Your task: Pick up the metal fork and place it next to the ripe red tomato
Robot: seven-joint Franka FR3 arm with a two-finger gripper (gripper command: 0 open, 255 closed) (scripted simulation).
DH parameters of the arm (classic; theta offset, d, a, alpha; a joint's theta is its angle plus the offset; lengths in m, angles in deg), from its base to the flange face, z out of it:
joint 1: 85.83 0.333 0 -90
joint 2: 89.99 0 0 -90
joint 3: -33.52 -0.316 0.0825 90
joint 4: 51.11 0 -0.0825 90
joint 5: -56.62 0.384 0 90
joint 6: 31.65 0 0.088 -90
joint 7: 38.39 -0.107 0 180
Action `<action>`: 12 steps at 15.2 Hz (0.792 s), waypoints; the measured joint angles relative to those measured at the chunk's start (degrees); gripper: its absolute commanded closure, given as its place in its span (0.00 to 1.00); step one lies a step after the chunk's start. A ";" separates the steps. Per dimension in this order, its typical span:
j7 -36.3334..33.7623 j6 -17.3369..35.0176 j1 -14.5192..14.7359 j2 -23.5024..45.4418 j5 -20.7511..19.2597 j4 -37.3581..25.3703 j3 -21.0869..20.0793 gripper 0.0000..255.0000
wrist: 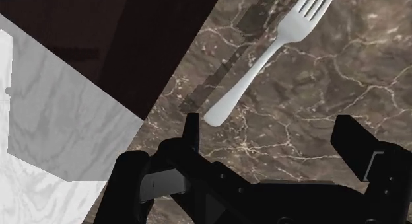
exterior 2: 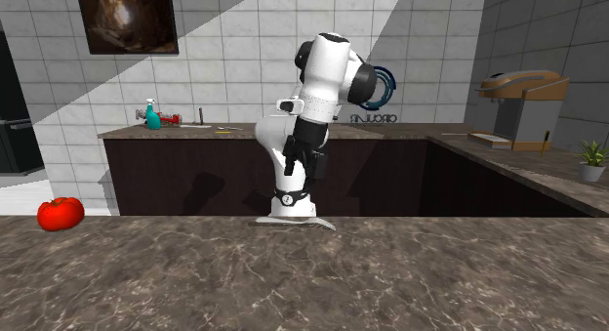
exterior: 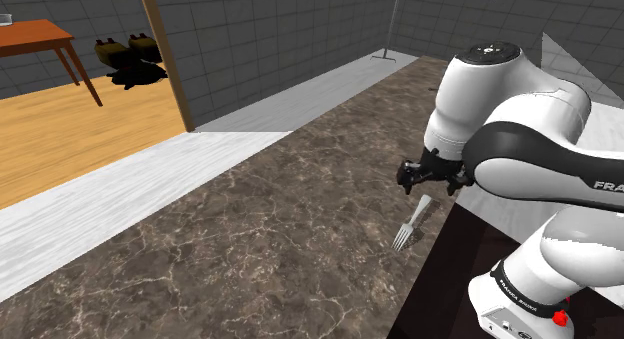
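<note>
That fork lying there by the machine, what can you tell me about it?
The fork is plain silvery grey and looks like metal. Its slim handle is rounded at the end and narrows towards the tines. It lies flat on the brown marbled counter, close to that counter's edge. Only the counter touches it: the open pincer hangs above its handle end, not gripping it.

A dark marbled counter (exterior: 250,237) spreads beneath the gripper (exterior: 432,177). Far from it, past a wooden post (exterior: 165,57), an orange table (exterior: 40,37) stands on a wood floor (exterior: 80,137). Behind the gripper runs a back counter (exterior 2: 244,132) with a teal bottle (exterior 2: 153,115). Well off to the other side sit a coffee machine (exterior 2: 527,109) and a potted plant (exterior 2: 591,161). A picture (exterior 2: 127,19) hangs high above.
</note>
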 measured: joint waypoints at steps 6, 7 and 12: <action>-17.89 9.05 -3.79 7.97 8.29 1.97 -13.18 0.00; -18.76 10.37 -4.19 8.93 8.85 2.34 -14.20 0.00; -19.60 15.55 -5.11 11.89 10.34 4.66 -16.83 0.00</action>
